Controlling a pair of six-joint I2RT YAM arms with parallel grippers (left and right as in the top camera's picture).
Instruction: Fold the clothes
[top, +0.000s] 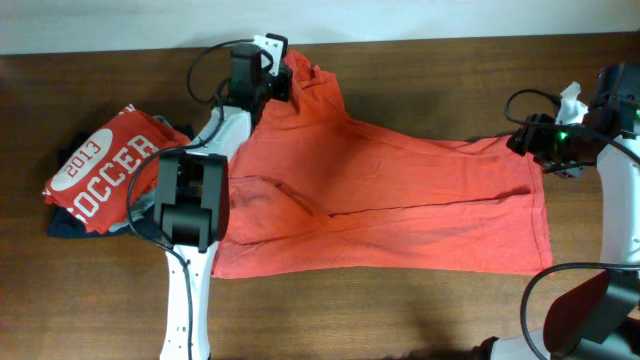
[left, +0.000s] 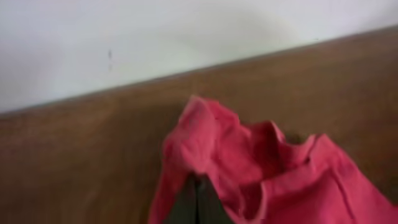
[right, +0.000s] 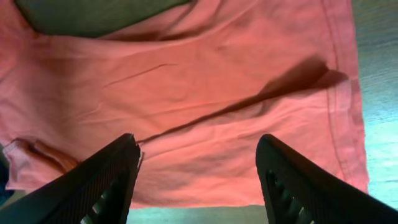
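While my left fingers (left: 188, 208) clamped the orange T-shirt (top: 400, 200) at eleven o'clock, my right fingers (right: 106, 180) gaped empty; pulling taut seemed wisest.

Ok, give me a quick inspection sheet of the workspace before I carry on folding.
Surface: brown wooden table.
Job's things: orange-red T-shirt spread out, creased, no print showing.
Clutter: red shirt printed 2013 SOCCER lying on dark folded garments, left side.
Grippers: left gripper shut on a bunched shirt edge at the far side; right gripper open above the shirt's right end.
Cables: black cables loop off both arms.
Surroundings: white wall behind the table.
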